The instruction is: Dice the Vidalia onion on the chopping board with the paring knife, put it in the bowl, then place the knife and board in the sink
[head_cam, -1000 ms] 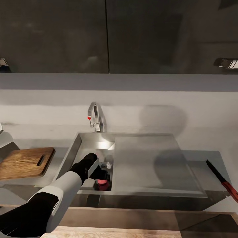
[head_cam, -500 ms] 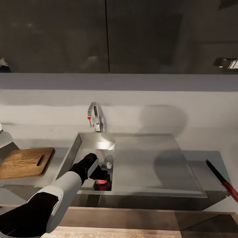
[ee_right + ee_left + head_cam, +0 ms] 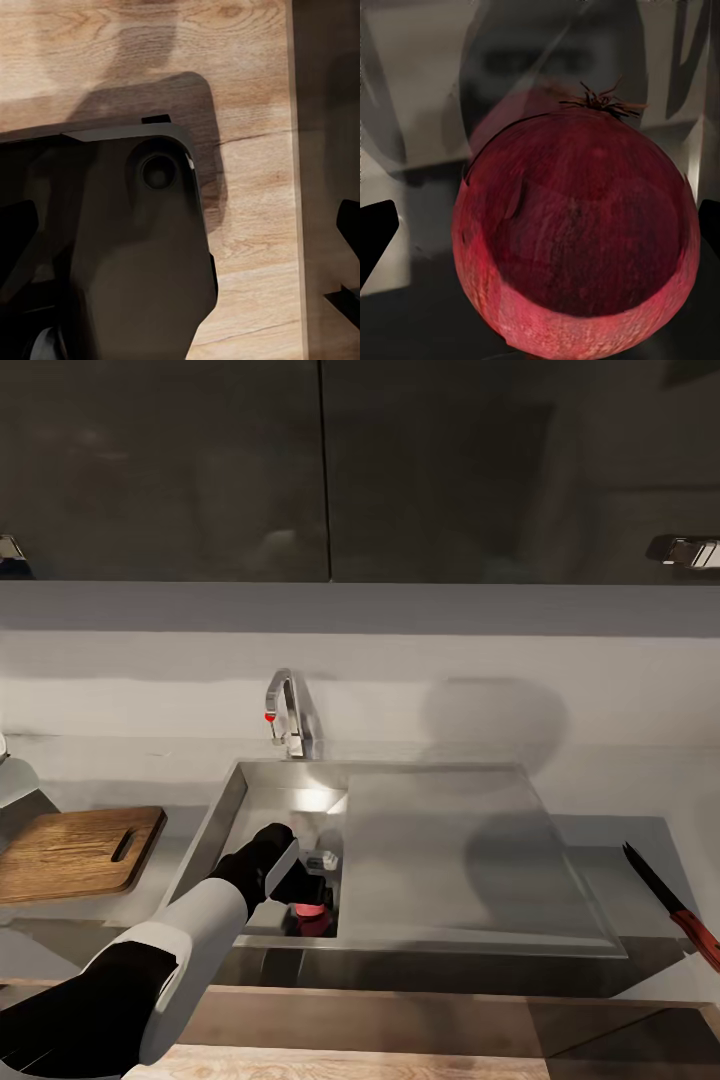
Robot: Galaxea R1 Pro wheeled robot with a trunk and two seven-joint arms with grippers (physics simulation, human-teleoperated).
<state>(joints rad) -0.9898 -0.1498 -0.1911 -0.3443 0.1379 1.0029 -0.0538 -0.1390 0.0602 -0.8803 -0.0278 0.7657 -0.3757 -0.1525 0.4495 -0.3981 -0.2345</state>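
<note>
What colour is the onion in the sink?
The Vidalia onion is deep red, pinker toward the lit edge, with a dark dried tuft. The left wrist view shows it best.

Dark glossy wall cabinets [image 3: 320,470] hang above a pale grey backsplash [image 3: 450,660], apparently dimly lit.

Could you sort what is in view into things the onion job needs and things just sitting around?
For the job:
Vidalia onion, between the left claw fingers
sink
chopping board
paring knife
countertop

Just there:
tap
dark wall cabinets
</note>
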